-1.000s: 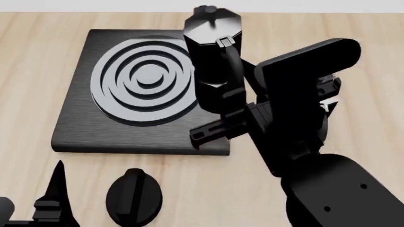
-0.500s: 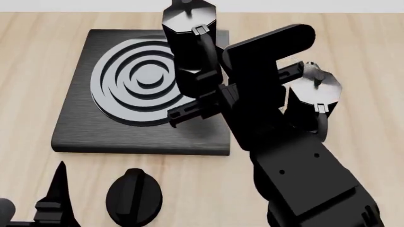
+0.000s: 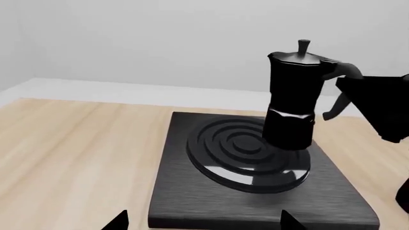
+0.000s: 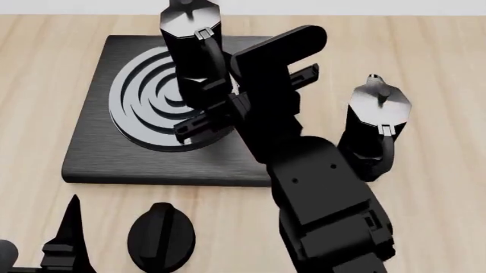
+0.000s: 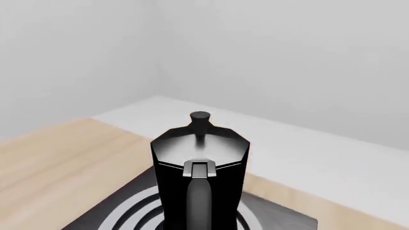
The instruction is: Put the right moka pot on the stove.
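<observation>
1. Two idle fingers of the left gripper (image 4: pixel 65 250) are showing at lower left; whether it is spread, I cannot tell.
2. Centre frame, the right gripper (image 4: pixel 220 111) is pinching the left moka pot (image 4: pixel 193 51) by its handle.
3. Upper left, the pot is hanging over the stove (image 4: pixel 91 153) (a tilted release risks toppling it).

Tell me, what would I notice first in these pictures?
A shiny black moka pot held by the right gripper above the stove's grey rings. A second pot stands on the wooden table to the right, off the stove. A black knob lies nearer the robot.
</observation>
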Robot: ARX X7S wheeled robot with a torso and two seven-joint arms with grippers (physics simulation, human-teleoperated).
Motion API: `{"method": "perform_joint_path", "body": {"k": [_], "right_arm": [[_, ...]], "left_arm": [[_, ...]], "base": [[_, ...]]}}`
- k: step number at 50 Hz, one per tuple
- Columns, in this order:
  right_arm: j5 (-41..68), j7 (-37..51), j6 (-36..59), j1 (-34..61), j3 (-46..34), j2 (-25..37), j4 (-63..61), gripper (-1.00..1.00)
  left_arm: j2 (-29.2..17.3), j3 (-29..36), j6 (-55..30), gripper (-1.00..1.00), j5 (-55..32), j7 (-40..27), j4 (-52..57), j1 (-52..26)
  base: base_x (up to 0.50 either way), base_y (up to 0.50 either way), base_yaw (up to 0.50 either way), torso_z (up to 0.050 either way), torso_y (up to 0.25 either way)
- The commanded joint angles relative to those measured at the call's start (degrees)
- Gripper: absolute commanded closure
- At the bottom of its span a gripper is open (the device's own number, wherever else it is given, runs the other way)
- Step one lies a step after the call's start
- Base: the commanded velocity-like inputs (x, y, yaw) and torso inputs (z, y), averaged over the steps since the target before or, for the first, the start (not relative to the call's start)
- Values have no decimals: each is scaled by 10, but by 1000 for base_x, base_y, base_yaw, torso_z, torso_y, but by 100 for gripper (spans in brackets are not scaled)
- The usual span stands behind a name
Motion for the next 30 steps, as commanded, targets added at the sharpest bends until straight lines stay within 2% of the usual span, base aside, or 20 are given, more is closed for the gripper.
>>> {"method": "perform_joint_path", "body": {"k": [1, 9, 14, 20, 25, 30], "right_arm": [[-26, -52, -115, 52, 1, -56, 157, 100], [-11, -91, -220, 103, -6, -98, 324, 100], [143, -82, -295, 142, -161, -99, 407, 100], [303, -70, -341, 169, -331, -99, 437, 100], [388, -66, -367, 177, -421, -99, 445, 100], [444, -67, -385, 181, -478, -99, 452, 100]], "left_arm": [[-1, 1, 1, -100, -1, 0, -1, 0], [-3, 1, -2, -100, -6, -1, 3, -2], [-3, 4, 6, -100, -1, 4, -2, 2], [-5, 4, 2, -100, -5, 2, 2, 0], [-5, 4, 5, -100, -6, 4, 2, 1], [-6, 5, 7, -100, -6, 5, 1, 2]], "base": [[0, 0, 0, 0, 0], [0, 0, 0, 0, 1], [0, 0, 0, 0, 0], [0, 0, 0, 2, 2], [0, 0, 0, 0, 0], [0, 0, 0, 0, 2]]}}
